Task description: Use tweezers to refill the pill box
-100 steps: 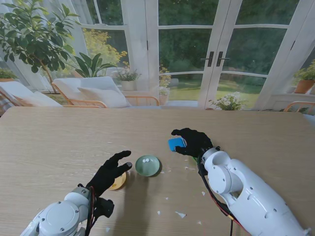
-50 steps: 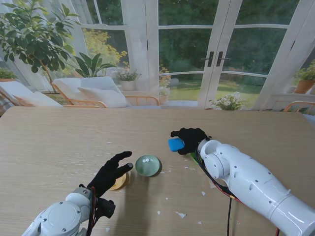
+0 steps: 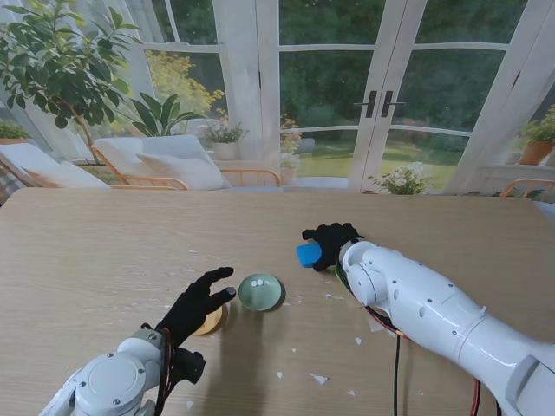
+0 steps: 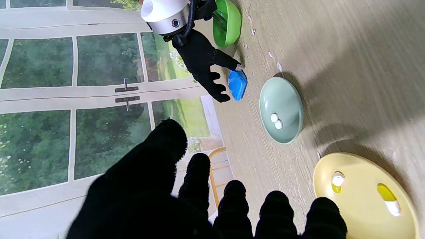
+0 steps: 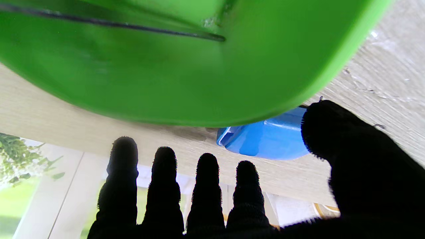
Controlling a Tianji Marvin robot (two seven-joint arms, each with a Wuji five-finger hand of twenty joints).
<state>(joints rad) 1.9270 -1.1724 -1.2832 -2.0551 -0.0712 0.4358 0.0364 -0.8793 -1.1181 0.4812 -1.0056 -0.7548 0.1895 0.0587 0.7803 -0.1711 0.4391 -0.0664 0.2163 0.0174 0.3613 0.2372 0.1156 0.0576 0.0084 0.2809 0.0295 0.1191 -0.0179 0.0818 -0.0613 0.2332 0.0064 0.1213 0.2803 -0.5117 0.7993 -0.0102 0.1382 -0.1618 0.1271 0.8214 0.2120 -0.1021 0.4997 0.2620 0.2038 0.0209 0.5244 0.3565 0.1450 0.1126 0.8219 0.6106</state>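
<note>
1. Glass doors and garden lie behind a wide wooden table (image 3: pixel 104 251); both hands work near its middle.
2. Right hand (image 3: pixel 332 242), fingers spread and gripping nothing, touches the blue pill box (image 3: pixel 309 254) with its thumb; tweezers (image 5: pixel 132 28) lie in the green bowl (image 4: pixel 229 21) beside it.
3. Left hand (image 3: pixel 198 303) hovers open over the yellow dish (image 4: pixel 362 196).
4. Risk: a nudge could skid the box into the pale green dish (image 3: pixel 259 292) with pills (image 4: pixel 276 121).
5. Room is ample; edges are well apart.

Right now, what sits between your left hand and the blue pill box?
The pale green dish with two white pills lies between the left hand and the blue pill box, plainly in the stand view.
</note>
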